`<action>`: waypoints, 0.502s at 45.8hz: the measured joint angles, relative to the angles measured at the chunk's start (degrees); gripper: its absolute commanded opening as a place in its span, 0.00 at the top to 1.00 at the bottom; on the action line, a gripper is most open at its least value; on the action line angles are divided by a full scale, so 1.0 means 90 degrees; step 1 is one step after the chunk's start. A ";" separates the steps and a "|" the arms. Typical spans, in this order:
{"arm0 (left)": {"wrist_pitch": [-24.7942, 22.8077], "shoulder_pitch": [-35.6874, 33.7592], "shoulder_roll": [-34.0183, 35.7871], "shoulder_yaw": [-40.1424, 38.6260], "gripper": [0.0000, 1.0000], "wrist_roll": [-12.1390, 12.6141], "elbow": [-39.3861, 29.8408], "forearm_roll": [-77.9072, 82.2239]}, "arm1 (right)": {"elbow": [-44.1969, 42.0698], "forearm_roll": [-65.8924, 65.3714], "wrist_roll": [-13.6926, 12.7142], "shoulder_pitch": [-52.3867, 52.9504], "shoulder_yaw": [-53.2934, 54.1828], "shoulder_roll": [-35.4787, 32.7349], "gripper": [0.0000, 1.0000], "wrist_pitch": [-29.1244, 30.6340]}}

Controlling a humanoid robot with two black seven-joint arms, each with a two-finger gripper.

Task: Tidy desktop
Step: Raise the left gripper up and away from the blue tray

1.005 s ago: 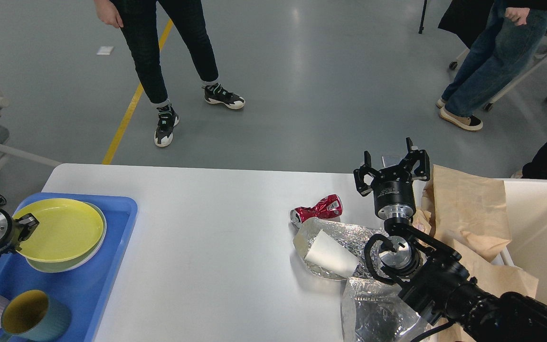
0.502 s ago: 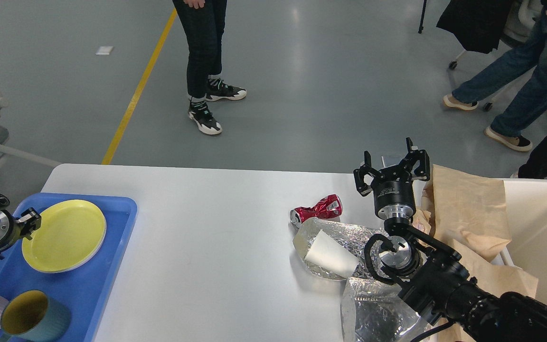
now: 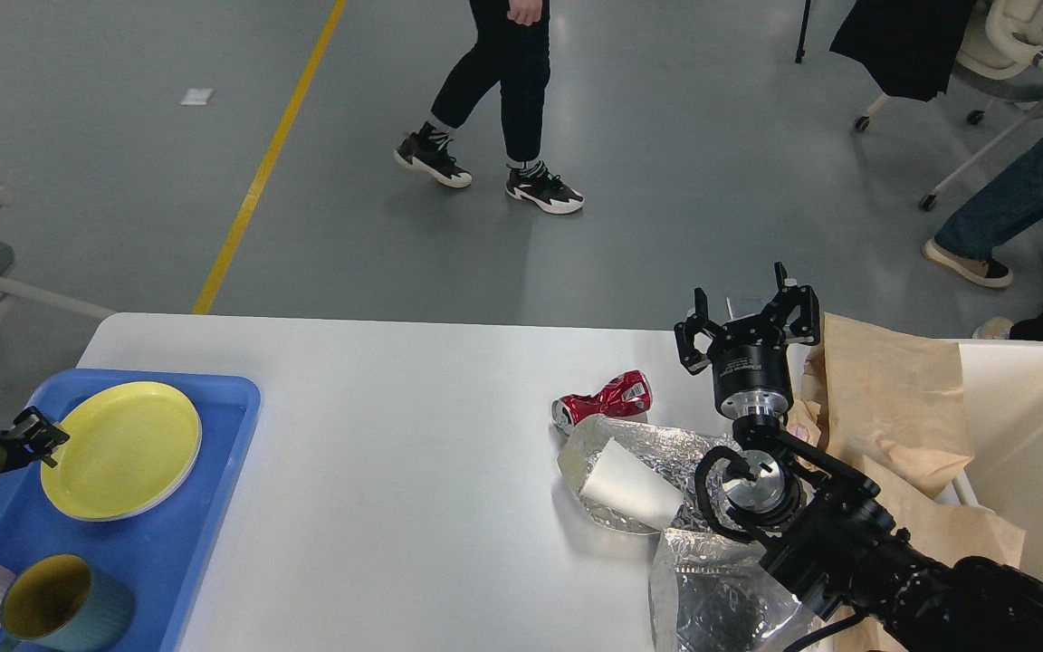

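- Back comes the left end effector: a second ago it reached over the yellow plate, which sat tilted, and now it has pulled off to the plate's left edge while the plate lies flat in the blue tray.
- Whether its fingers are apart I cannot tell; it is seen small and dark at the frame's edge, with nothing visibly in it.
- Over on the other side, the right end effector has not budged: fingers spread wide, pointing level, empty, hanging above the far right of the worktop.
- That white worktop fills the middle of the view, bare across its centre.
- Dishes look done, I'd say: plate and two cups sit in the tray at the near left.
- Rubbish looks next. A crushed red can lies just beside the right arm, touching a crumpled foil wrapper, with a second foil bag at the near edge.
- Next move calls for the right end effector to tip down and close on the can, then carry it to the cream bin at the right.
- Room is tight there: brown paper drapes over the bin's rim, and the arm's own elbow sits over the foil.
- Left of the can, plenty of open surface.
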 measured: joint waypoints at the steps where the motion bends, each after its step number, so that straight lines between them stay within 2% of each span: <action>1: -0.0084 -0.0012 0.0061 -0.0016 0.03 -0.0003 -0.0004 0.0000 | 0.0000 0.0000 0.0000 0.0000 0.0000 0.0000 0.00 0.0000; 5: -0.0324 -0.0010 0.0304 -0.0044 0.03 -0.0005 -0.0011 -0.0003 | 0.0000 0.0000 0.0000 0.0000 0.0000 0.0000 0.00 0.0000; 15: -0.0502 0.0016 0.0724 -0.0274 0.03 -0.0038 -0.0018 -0.0013 | 0.0018 0.0000 0.0000 0.0001 0.0000 0.0000 0.00 0.0000; 23: -0.0494 0.0300 0.0739 -0.0905 0.03 -0.0337 0.0123 -0.0721 | 0.0019 0.0000 0.0000 0.0000 0.0000 0.0000 0.00 0.0000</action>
